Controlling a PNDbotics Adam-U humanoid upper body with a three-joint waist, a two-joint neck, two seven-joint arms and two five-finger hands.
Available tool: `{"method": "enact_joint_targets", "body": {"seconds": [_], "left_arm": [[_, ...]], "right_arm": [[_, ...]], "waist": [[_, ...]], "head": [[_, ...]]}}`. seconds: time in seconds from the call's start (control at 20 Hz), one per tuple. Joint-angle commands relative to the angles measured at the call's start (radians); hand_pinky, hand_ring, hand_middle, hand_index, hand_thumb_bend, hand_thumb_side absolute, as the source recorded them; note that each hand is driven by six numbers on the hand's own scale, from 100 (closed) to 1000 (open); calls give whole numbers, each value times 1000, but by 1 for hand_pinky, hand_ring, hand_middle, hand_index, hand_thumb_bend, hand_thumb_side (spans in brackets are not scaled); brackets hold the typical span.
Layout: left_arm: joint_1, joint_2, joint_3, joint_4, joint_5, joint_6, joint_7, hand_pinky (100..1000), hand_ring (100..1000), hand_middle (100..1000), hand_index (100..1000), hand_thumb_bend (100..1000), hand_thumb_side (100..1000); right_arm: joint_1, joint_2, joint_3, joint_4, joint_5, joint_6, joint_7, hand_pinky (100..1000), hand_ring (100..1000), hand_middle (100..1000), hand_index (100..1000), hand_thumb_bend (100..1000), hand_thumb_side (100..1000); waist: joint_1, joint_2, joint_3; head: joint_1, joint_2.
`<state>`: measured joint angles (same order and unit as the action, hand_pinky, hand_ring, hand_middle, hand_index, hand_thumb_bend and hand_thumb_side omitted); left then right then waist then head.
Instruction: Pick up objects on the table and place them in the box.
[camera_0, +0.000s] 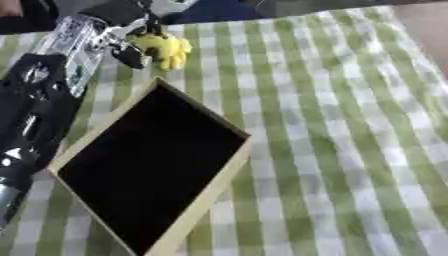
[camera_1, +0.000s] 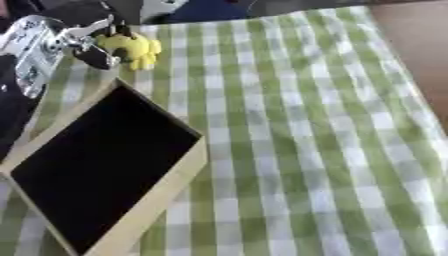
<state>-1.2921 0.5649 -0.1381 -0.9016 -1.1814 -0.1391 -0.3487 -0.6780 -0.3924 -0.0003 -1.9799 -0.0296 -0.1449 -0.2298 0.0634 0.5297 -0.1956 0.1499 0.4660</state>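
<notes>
Box (camera_0: 203, 197) at 7 o'clock, lying askew on the check cloth (camera_0: 350, 150), inside dark and bare, open side up to take drops. Beyond its far corner, at 11 o'clock, left hand (camera_0: 131, 47) pinches the yellow toy (camera_0: 164, 49), prob. lifting it for the box. Right hand not seen.

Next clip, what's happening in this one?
The robot's left hand is at the far left of a green checked table, fingers closed around a small yellow toy just beyond the far corner of the box. The box looks dark and empty inside, so the toy is not in yet. The right hand is out of view.
</notes>
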Motion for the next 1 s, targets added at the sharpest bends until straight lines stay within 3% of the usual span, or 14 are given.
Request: {"method": "enact_joint_targets", "body": {"seconds": [0.05,0.1,0.15,0.3,0.4,0.45,0.5,0.6,0.8,1.0], "left_arm": [[-5,14,1,8,-30,-10,27,637,727,766,874,368,100],[-6,12,3,10,-29,-13,28,676,787,825,932,365,100],[-8,12,4,10,-28,-15,29,687,799,836,948,468,100],[-10,15,4,14,-43,-10,16,664,790,822,961,502,100],[-8,13,7,19,-50,-7,10,549,692,705,892,389,100],[-7,12,8,22,-47,-7,10,445,600,606,792,317,100],[-5,10,9,25,-42,-9,12,433,590,594,781,313,100],[-6,8,10,25,-26,-13,22,314,489,473,643,272,100],[-13,8,15,8,4,-5,89,197,401,385,548,227,100],[-11,12,15,-11,-13,41,247,110,332,328,475,206,100]], "right_arm": [[-11,-11,-9,-20,-7,2,-2,726,719,617,802,100,1000],[-10,-11,-11,-20,-7,3,-3,726,718,616,802,100,1000],[-8,-11,-13,-20,-7,3,-5,726,718,615,802,100,1000],[-9,-12,-11,-20,-7,3,-2,726,717,614,801,100,1000],[-10,-11,-13,-20,-8,3,-3,726,717,614,801,100,1000],[-10,-10,-13,-20,-8,3,-4,726,718,614,801,100,1000],[-11,-10,-14,-20,-9,3,-5,726,718,614,801,100,1000],[-9,-10,-15,-20,-9,4,-6,726,718,614,801,100,1000],[-5,-11,-14,-20,-10,7,-4,726,717,613,802,100,1000],[-3,-9,-13,-20,-18,8,0,726,716,612,802,100,1000]], "waist": [[-6,-20,0],[-6,-20,2],[-6,-20,3],[-6,-18,6],[-7,-16,4],[-7,-14,3],[-7,-13,2],[-9,-12,1],[-8,-12,2],[-6,-14,-3]], "head": [[4,-11],[4,-6],[3,-3],[1,-1],[2,-5],[2,-6],[2,-6],[2,-3],[2,0],[5,-6]]}}
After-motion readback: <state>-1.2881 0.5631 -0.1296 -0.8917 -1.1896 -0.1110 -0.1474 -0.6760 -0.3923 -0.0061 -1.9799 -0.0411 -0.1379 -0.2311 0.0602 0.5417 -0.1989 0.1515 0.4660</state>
